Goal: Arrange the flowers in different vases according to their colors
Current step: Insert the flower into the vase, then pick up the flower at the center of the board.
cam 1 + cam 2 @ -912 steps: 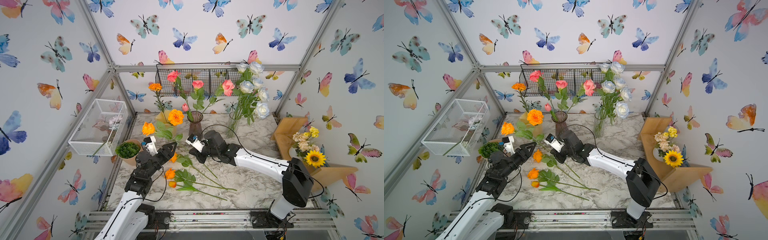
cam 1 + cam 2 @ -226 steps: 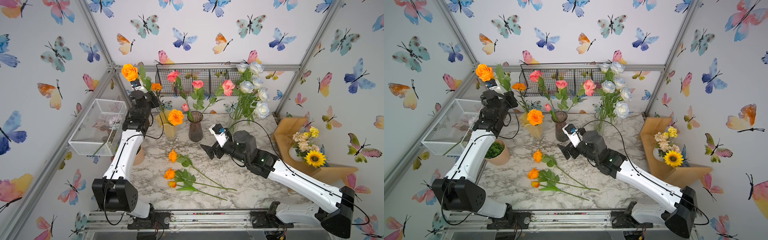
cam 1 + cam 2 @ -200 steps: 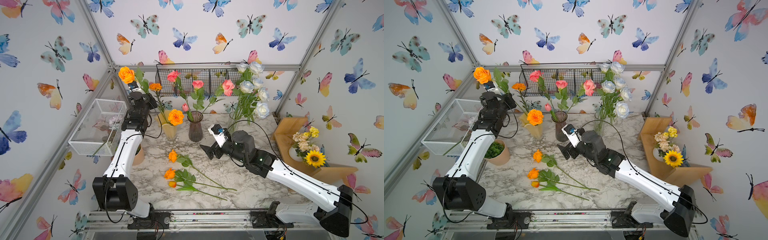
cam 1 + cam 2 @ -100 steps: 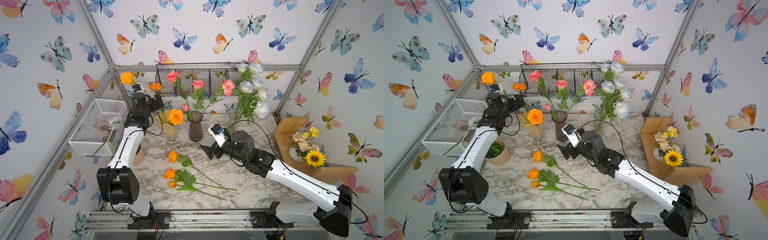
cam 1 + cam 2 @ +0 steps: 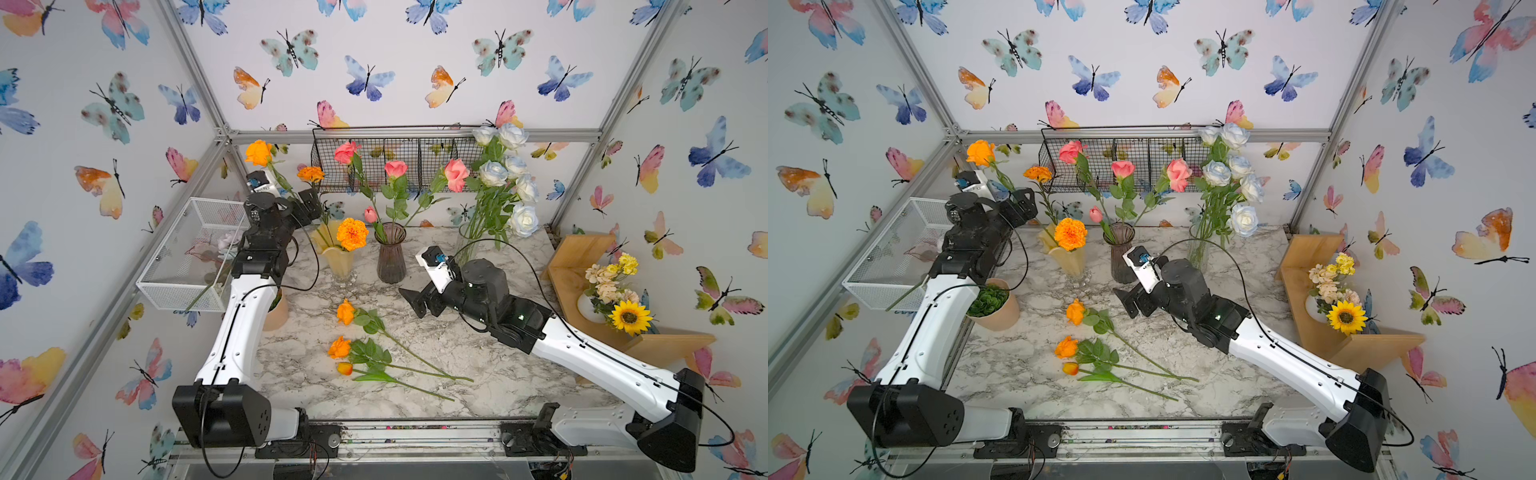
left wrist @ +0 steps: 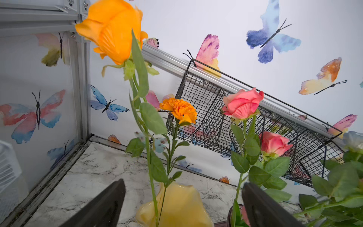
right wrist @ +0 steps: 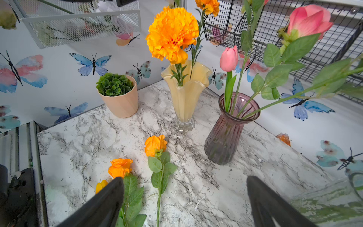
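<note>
Right end effector [image 5: 415,303]: jaws wide apart, empty, high over the counter [image 5: 478,374], beside three loose orange flowers [image 5: 345,311]. Behind: yellow vase [image 5: 338,259] with orange blooms [image 5: 352,234], purple vase [image 5: 390,262] with pink roses [image 5: 456,174], clear vase [image 5: 465,245] with white-blue roses [image 5: 493,173]. Left end effector [image 6: 182,184]: jaws wide apart, straddling the orange rose [image 5: 258,153] stem standing in the yellow vase, not gripping.

You see a glossy creamy-yellow ruffled vase [image 7: 186,94] and a ribbed purple glass vase [image 7: 225,137] on a smooth grey-veined marble-look tabletop [image 7: 88,137], beside a matt tan plant pot [image 7: 121,104].
</note>
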